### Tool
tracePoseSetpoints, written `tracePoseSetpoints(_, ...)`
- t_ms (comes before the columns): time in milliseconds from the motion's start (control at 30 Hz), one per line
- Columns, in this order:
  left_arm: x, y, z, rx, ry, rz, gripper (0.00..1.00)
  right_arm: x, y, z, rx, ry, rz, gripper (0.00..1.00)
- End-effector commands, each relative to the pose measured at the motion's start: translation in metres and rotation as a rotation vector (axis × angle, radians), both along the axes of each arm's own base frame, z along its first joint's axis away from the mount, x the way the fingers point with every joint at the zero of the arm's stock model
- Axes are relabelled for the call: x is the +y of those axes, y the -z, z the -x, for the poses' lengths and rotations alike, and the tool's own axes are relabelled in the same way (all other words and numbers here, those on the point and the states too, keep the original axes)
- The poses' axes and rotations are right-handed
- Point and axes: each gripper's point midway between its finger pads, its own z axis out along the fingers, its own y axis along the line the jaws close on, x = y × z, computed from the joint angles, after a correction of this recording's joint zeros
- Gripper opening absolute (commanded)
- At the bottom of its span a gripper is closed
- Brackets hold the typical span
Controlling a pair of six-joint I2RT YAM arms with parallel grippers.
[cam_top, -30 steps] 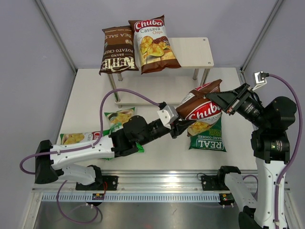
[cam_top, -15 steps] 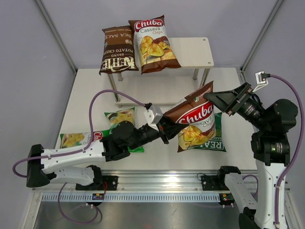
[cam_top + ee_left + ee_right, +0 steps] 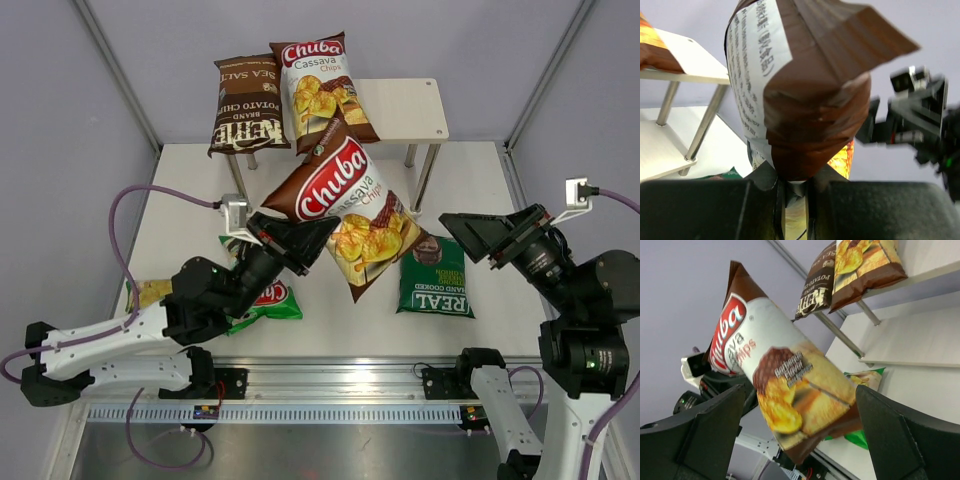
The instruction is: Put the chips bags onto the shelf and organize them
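A white-brown Chuba Cassava bag (image 3: 345, 200) (image 3: 785, 385) hangs tilted in the air just in front of the shelf (image 3: 410, 105). My left gripper (image 3: 305, 240) (image 3: 795, 192) is shut on its left side edge. Off to the right, my right gripper (image 3: 488, 235) (image 3: 800, 390) stands open and apart from that bag, with nothing between its fingers. On the shelf's top board lie a dark brown Kettle bag (image 3: 243, 105) and another Chuba Cassava bag (image 3: 318, 85). The dark green REAL bag (image 3: 437, 288) lies flat on the table. Two light green Chuba bags (image 3: 262, 298) (image 3: 150, 290) lie partly hidden under the left arm.
The right half of the shelf's top board is bare, and its lower board (image 3: 920, 340) shows below. Metal legs (image 3: 428, 175) stand at the shelf's right end. Grey walls enclose the table at the sides and back.
My right gripper opened, let go of the Chuba Cassava bag and pulled back to the right. The left arm swung the bag up and leftward toward the shelf.
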Motion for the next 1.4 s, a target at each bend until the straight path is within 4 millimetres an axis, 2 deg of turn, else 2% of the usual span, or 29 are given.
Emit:
tracePoseSetpoints(0,0.041,-0.055,-0.015,0.087,-0.117,0.24,0.04,0.009,0.007,0.007,-0.013,-0.077,-0.061,1.0)
tracePoseSetpoints(33,0.045,-0.06,-0.018,0.098,-0.135,0.26,0.03,0.019,0.009,0.016,0.038,-0.169,-0.139,0.99)
tracePoseSetpoints(67,0.049,-0.071,-0.018,0.1,-0.142,0.292,0.03,0.023,0.027,0.009,0.089,-0.209,-0.185,0.99)
tracePoseSetpoints(100,0.051,-0.075,-0.021,0.115,-0.155,0.328,0.03,0.026,0.011,0.016,0.044,-0.275,-0.262,0.99)
tracePoseSetpoints(233,0.052,-0.097,-0.029,0.138,-0.173,0.433,0.03,0.029,0.016,0.015,0.02,-0.342,-0.312,0.99)
tracePoseSetpoints(333,0.051,-0.116,-0.029,0.135,-0.148,0.528,0.03,0.03,0.006,0.021,-0.005,-0.384,-0.361,1.0)
tracePoseSetpoints(367,0.044,-0.116,-0.03,0.132,-0.139,0.531,0.03,0.03,0.006,0.017,0.004,-0.395,-0.384,1.0)
tracePoseSetpoints(400,0.039,-0.118,-0.029,0.142,-0.116,0.555,0.03,0.03,-0.005,0.024,-0.065,-0.421,-0.387,1.0)
tracePoseSetpoints(467,0.033,-0.128,-0.024,0.128,-0.067,0.598,0.03,0.028,-0.014,0.021,-0.064,-0.436,-0.429,1.0)
tracePoseSetpoints(500,0.022,-0.124,-0.026,0.146,-0.046,0.603,0.04,0.028,-0.022,0.027,-0.121,-0.451,-0.42,0.99)
tracePoseSetpoints(567,0.013,-0.123,-0.027,0.162,-0.029,0.613,0.04,0.028,-0.035,0.034,-0.166,-0.466,-0.422,1.0)
tracePoseSetpoints(667,0.001,-0.12,-0.026,0.171,0.006,0.624,0.04,0.027,-0.04,0.033,-0.161,-0.444,-0.414,0.99)
tracePoseSetpoints(800,-0.017,-0.12,-0.02,0.191,0.094,0.642,0.05,0.024,-0.019,0.006,-0.06,-0.335,-0.382,1.0)
tracePoseSetpoints(900,-0.026,-0.117,-0.016,0.215,0.145,0.642,0.04,0.021,-0.011,0.0,-0.04,-0.3,-0.389,0.99)
tracePoseSetpoints(933,-0.031,-0.11,-0.015,0.229,0.158,0.628,0.04,0.019,-0.009,-0.004,-0.037,-0.276,-0.401,0.99)
tracePoseSetpoints(967,-0.03,-0.112,-0.014,0.234,0.171,0.642,0.04,0.018,-0.008,-0.006,-0.038,-0.262,-0.401,0.99)
tracePoseSetpoints(1167,-0.044,-0.091,-0.008,0.287,0.246,0.635,0.03,0.018,-0.019,-0.006,-0.085,-0.287,-0.412,0.97)
tracePoseSetpoints(1267,-0.052,-0.096,0.001,0.268,0.311,0.616,0.04,0.017,-0.022,-0.006,-0.117,-0.282,-0.412,0.86)
tracePoseSetpoints(1367,-0.06,-0.086,0.002,0.276,0.318,0.571,0.1,0.017,-0.022,-0.001,-0.127,-0.29,-0.415,0.64)
